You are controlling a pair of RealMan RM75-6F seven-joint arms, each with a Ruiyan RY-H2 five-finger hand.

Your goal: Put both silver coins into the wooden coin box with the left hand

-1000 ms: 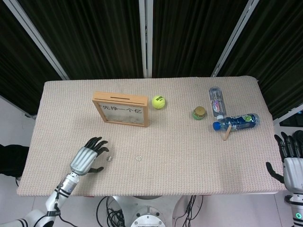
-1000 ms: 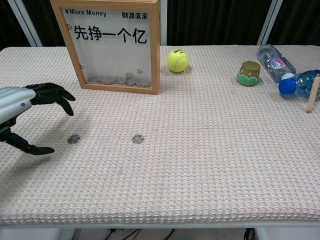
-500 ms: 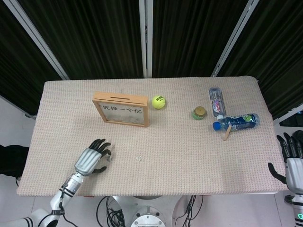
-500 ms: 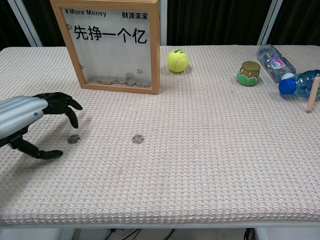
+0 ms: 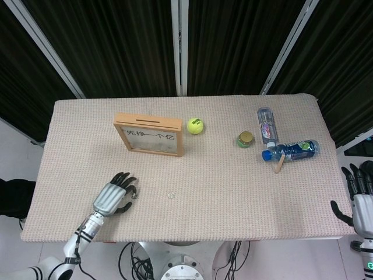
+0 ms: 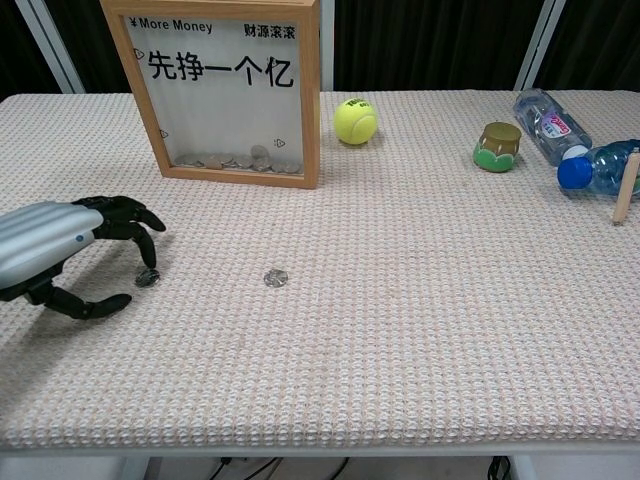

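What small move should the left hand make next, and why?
Probably close the fingertips on the nearer coin and lift. The left hand arches over it, one fingertip about touching, thumb apart; nothing is held. The other coin lies further right, and the coin box waits behind.

coins on cloth: 2 — one (image 6: pixel 147 278), one (image 6: pixel 275 277) | coin box (image 6: pixel 222 88): 1 | ball (image 6: pixel 355 121): 1 | bottles: 2 — one (image 6: pixel 545 124), one (image 6: pixel 600 168) | stick (image 6: pixel 627 187): 1 | green pot (image 6: pixel 497 147): 1 | hands: 2 — left (image 6: pixel 62 252), right (image 5: pixel 360 201)
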